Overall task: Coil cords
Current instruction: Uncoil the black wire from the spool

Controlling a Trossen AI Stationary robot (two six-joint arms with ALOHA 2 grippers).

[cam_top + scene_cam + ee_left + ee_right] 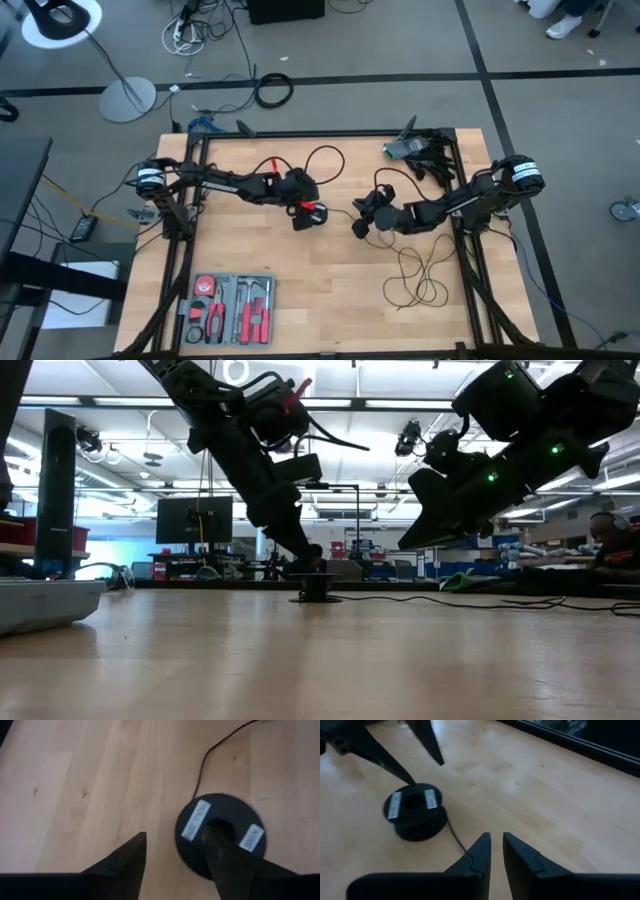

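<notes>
I had the left tool (pixel 175 865) spread, one finger over the thin black cord's round black puck (pixel 220 832) on the bench (pixel 330 300). The right tool (pixel 496 851), slightly parted and empty, sat farther off, the wire trailing toward it.

puck (pixel 220 832): partly covered by one dark finger (pixel 227 865) of the left gripper (pixel 175 865) in the left wrist view; lower rim blurred; print on the two white labels too small to read.
puck, high view: partly hidden under the left gripper.
cord (pixel 456 837): disappears behind the right gripper (pixel 496 851) fingers in the right wrist view.
cord loops (pixel 415 280): too thin in the high view to follow every crossing.
tool tray (pixel 45 600): cut off by the left edge in the low view.
person (pixel 610 540): cut off at the right edge, far back, blurred.
</notes>
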